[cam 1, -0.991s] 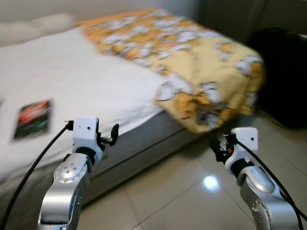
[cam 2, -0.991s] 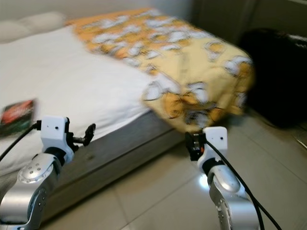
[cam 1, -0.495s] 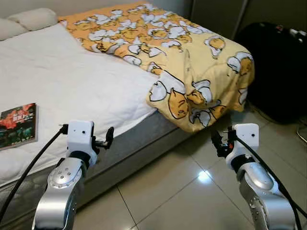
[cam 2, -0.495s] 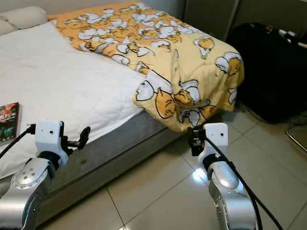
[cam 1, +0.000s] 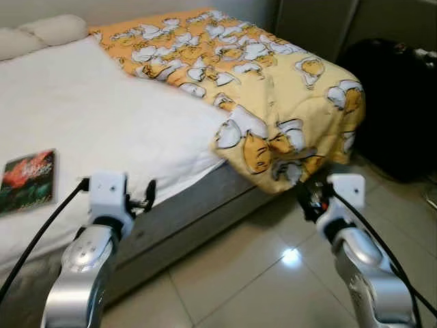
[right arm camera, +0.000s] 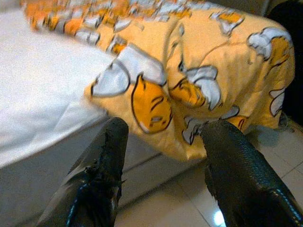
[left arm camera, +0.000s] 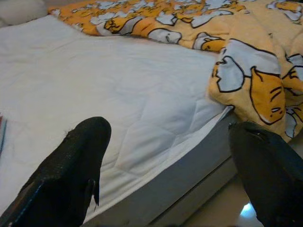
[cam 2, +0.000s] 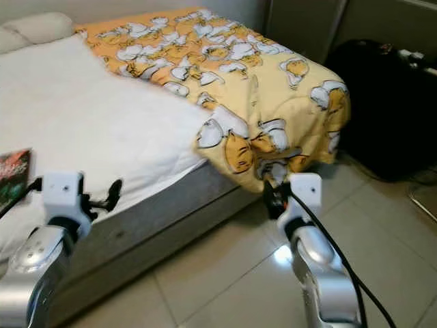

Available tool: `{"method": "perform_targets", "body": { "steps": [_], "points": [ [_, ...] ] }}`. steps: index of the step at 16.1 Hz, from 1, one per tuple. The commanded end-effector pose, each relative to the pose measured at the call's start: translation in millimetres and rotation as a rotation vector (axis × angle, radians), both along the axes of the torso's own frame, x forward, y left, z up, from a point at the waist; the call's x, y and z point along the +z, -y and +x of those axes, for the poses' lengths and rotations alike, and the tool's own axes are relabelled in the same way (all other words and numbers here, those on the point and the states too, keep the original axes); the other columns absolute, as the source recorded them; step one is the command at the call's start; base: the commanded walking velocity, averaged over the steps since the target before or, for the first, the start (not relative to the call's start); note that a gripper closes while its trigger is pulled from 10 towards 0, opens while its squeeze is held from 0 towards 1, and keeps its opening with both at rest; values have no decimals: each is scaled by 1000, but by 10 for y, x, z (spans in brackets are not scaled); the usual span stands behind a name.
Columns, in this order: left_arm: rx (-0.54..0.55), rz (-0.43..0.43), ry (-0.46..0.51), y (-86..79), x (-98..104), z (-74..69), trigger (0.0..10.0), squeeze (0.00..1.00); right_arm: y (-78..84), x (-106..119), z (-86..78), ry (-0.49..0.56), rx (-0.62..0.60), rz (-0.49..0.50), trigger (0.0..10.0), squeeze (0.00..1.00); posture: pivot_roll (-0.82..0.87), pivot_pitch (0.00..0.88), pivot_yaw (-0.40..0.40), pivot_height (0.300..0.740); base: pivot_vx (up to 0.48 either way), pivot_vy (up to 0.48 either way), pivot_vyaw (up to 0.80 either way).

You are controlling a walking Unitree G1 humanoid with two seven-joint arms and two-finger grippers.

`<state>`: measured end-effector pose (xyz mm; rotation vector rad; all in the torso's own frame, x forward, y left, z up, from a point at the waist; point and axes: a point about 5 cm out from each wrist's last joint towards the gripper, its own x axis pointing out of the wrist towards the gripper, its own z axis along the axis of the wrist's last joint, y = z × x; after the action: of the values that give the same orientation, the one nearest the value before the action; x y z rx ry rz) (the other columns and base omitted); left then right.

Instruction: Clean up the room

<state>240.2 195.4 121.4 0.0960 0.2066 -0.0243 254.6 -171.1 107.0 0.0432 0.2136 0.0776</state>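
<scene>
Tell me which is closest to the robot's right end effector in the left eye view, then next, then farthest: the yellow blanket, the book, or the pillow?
From the right end effector:
1. Yellow blanket: its drooping corner hangs off the bed just above and ahead.
2. Book: across the white bed, on the robot's left.
3. Pillow: at the bed's far left end.

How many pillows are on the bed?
2: one white pillow at the head of the bed, another pillow beside it at the picture's edge. More may be out of frame.

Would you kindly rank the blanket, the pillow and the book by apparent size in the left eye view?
1. Blanket, largest by far.
2. and 3. Book and pillow look alike; the pillow lies farther off, so no ranking.
</scene>
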Motion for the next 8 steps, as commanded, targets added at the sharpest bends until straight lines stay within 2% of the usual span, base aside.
{"method": "perform_targets", "body": {
  "steps": [1,2,8],
  "points": [
    [-4,-1,33,23,79,15,10000,0,69,2,10,2,-34,-2,10000,0,-27,0,0,740,326,0,-800],
    [4,-3,35,7,86,14,10000,0,54,1,18,2,-30,-3,10000,0,-29,0,2,740,330,0,-488],
    [-21,-12,33,61,72,33,10000,0,-6,50,103,27,-9,3,10000,0,-41,0,12,740,362,0,0]
  ]
}}
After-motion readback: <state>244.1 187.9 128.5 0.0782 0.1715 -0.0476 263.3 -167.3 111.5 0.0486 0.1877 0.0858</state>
